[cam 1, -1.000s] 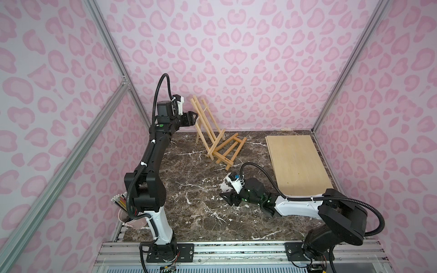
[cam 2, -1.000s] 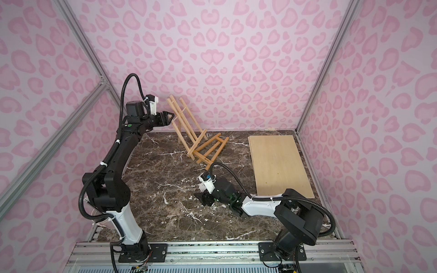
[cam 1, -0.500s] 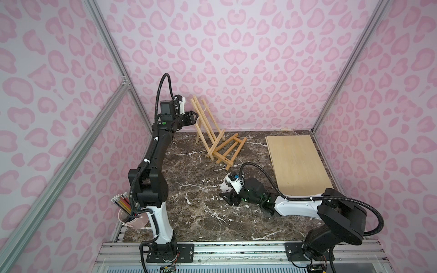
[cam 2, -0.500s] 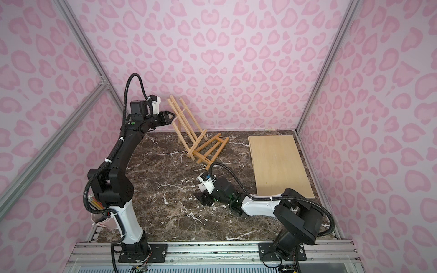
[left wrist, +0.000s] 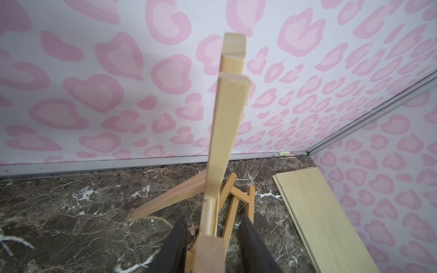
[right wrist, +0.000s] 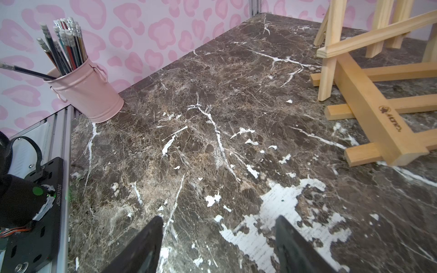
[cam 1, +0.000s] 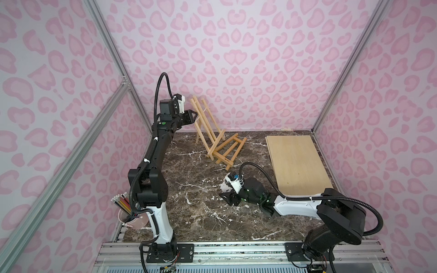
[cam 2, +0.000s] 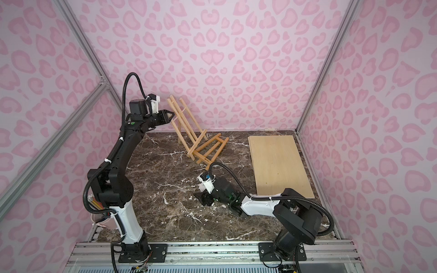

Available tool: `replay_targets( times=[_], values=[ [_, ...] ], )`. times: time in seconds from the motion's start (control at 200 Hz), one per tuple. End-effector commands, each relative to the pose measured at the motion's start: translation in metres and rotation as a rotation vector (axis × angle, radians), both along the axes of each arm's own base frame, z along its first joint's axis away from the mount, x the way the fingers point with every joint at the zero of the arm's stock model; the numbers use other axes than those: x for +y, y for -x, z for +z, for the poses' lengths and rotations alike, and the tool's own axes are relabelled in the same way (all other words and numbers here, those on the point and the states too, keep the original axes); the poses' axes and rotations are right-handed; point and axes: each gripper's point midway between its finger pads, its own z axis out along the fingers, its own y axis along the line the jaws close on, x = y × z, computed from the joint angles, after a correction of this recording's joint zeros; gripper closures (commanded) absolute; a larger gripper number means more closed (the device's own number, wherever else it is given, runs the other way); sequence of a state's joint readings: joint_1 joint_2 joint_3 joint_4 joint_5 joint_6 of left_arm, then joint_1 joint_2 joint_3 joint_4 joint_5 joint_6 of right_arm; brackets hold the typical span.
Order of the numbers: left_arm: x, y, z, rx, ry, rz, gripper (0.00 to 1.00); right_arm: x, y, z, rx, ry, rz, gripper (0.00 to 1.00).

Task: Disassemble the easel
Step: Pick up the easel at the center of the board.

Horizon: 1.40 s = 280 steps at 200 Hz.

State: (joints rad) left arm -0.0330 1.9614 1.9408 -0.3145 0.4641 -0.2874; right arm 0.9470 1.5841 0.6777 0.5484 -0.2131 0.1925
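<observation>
nearest you, the right pincer [right wrist: 218, 221] hangs low over the marble worktop [cam 1: 194, 212], jaws wide and empty, the pink pencil bucket [right wrist: 87, 94] at the near left corner and a pale wood panel [cam 1: 298, 163] flat on the right. farther back stands the easel [cam 1: 222, 151], lower frame on the worktop, uprights slanting up toward the left. your left pincer [left wrist: 212, 217] straddles an upright high up, jaws narrow, gaps either side.

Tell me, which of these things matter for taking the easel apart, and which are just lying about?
For the job: easel; left gripper, jaws astride its upright bar; right gripper, open and empty.
Lying about: wooden board, flat, apart from the easel; pink pencil cup.
</observation>
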Motion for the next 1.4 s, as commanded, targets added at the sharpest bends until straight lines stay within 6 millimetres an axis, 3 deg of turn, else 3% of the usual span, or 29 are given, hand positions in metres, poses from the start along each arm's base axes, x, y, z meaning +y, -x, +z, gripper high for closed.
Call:
replay_targets(
  times=[0.0,0.55,0.705,0.81,0.975,1.17,1.395],
  values=[
    [-0.002,-0.002,0.011,-0.043,0.009,-0.01,0.64,0.003,-0.001,0.0,-0.002,-0.005,0.004,0.25],
    [-0.001,0.011,0.03,-0.09,-0.016,-0.018,0.88,0.004,-0.001,-0.002,0.005,0.001,0.01,0.26],
    [-0.001,0.02,0.047,-0.127,-0.03,-0.019,0.97,0.005,-0.001,-0.001,0.004,-0.001,0.01,0.26],
    [0.0,0.03,0.062,-0.157,-0.047,-0.021,0.97,0.005,-0.001,-0.001,0.003,-0.002,0.01,0.26],
    [0.007,0.056,0.079,-0.188,-0.084,0.003,0.97,0.003,-0.003,0.0,-0.004,0.004,0.002,0.26],
    [0.017,0.104,0.109,-0.279,-0.112,0.052,0.97,-0.001,-0.005,0.004,-0.014,-0.004,-0.012,0.26],
    [0.002,0.166,0.146,-0.365,-0.022,-0.032,0.97,-0.011,-0.008,0.016,-0.04,-0.032,-0.035,0.26]
  ],
)
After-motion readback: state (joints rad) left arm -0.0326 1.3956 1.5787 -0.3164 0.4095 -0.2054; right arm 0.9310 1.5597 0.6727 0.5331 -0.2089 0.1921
